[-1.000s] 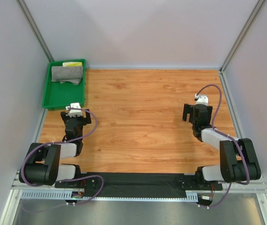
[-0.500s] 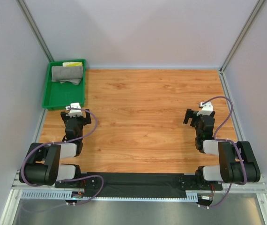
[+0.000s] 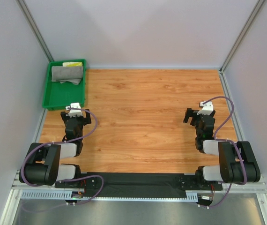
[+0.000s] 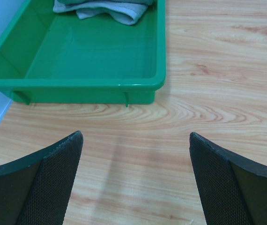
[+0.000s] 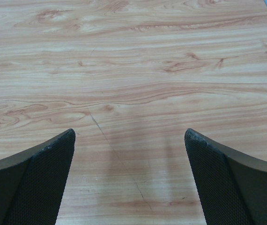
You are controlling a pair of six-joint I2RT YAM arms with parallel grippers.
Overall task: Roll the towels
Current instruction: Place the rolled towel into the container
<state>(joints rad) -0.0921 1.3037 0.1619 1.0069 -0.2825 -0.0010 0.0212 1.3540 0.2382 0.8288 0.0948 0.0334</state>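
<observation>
Pincers x2 wide; 2 towels, 1 tray

the table is showing a smooth wood-grain face, catching only a soft sheen. the green tray is looking like hard moulded plastic, glossy and reflecting light along its rim. the grey towel lying in it is showing soft, nubby, matt cloth. the left gripper and right gripper are wearing matt black pads with a fine dotted texture. the corner posts are looking like brushed metal
</observation>
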